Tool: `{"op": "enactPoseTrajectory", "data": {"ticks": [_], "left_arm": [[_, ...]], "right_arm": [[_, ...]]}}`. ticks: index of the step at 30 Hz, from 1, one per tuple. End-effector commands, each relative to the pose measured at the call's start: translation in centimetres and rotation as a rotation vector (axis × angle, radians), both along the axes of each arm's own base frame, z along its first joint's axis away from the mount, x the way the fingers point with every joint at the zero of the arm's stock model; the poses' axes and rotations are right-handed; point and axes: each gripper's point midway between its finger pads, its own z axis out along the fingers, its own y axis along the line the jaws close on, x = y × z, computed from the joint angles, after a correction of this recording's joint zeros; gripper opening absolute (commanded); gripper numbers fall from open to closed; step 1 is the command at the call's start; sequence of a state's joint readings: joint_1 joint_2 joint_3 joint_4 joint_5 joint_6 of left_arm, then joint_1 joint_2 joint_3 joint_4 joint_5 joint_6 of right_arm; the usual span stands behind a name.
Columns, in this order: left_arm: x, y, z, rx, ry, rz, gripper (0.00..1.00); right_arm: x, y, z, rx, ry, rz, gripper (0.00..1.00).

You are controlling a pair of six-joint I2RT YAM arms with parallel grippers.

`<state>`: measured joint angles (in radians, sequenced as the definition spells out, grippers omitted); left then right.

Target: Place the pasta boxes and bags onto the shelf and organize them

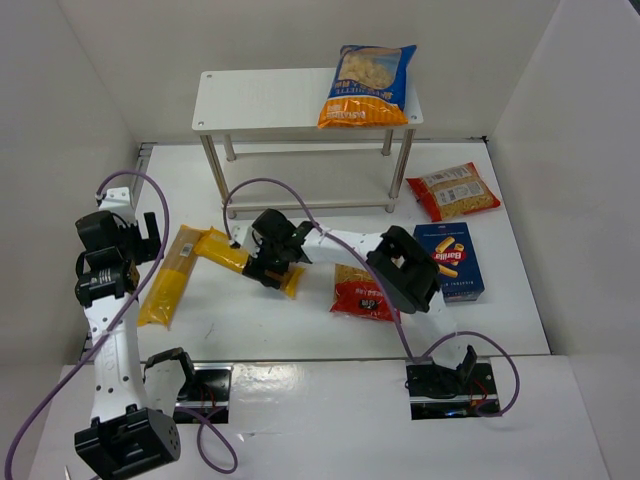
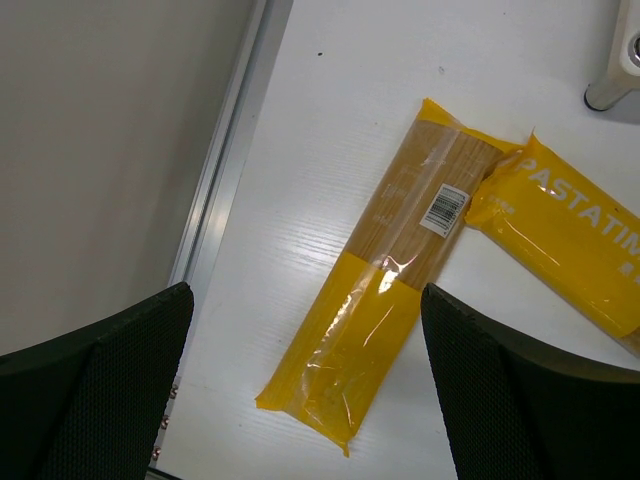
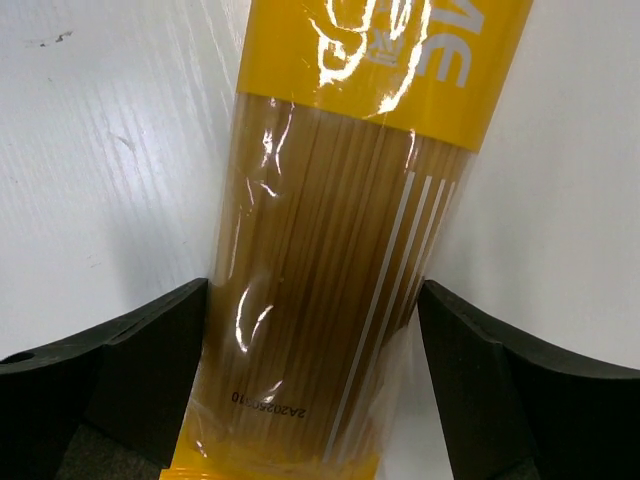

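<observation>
The white two-tier shelf [image 1: 265, 100] stands at the back, with a blue-and-orange bag [image 1: 366, 85] on its top right. Two yellow spaghetti bags lie on the table at left. My right gripper [image 1: 272, 262] is open and low, its fingers on either side of one spaghetti bag [image 3: 330, 250], which also shows in the top view [image 1: 228, 254]. My left gripper [image 1: 125, 245] is open and empty, above the near end of the other spaghetti bag [image 2: 390, 270]. A red bag [image 1: 362, 292], a dark blue pasta box [image 1: 449, 261] and an orange-red white-labelled bag [image 1: 453, 191] lie to the right.
White walls enclose the table on three sides. A metal rail [image 2: 225, 150] runs along the table's left edge. The right arm's body [image 1: 405, 268] hangs over the space between the red bag and the blue box. Purple cables loop over the table.
</observation>
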<state>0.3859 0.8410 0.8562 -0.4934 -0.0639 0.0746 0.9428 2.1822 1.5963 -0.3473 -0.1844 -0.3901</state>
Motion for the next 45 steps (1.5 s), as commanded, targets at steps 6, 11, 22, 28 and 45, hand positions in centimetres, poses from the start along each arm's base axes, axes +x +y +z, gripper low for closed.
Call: {"op": "enactPoseTrajectory", "data": {"ticks": [6, 11, 22, 28, 45], "left_arm": [[0.4, -0.2, 1.2, 0.007, -0.06, -0.013, 1.0], [0.3, -0.2, 1.4, 0.01, -0.068, -0.013, 1.0], [0.0, -0.3, 1.5, 0.014, -0.077, -0.013, 1.0], [0.0, -0.3, 1.5, 0.014, -0.077, -0.013, 1.0], [0.2, -0.3, 1.7, 0.017, -0.085, -0.013, 1.0]], "right_arm": [[-2.5, -0.6, -4.3, -0.136, 0.137, 0.05, 0.0], [-4.5, -0.5, -0.3, -0.07, 0.157, 0.109, 0.0], [-5.9, -2.8, 10.1, 0.148, 0.018, 0.057, 0.0], [-3.8, -5.0, 14.3, 0.25, -0.088, -0.128, 0.0], [2.7, -12.8, 21.7, 0.418, -0.291, -0.493, 0.0]]}}
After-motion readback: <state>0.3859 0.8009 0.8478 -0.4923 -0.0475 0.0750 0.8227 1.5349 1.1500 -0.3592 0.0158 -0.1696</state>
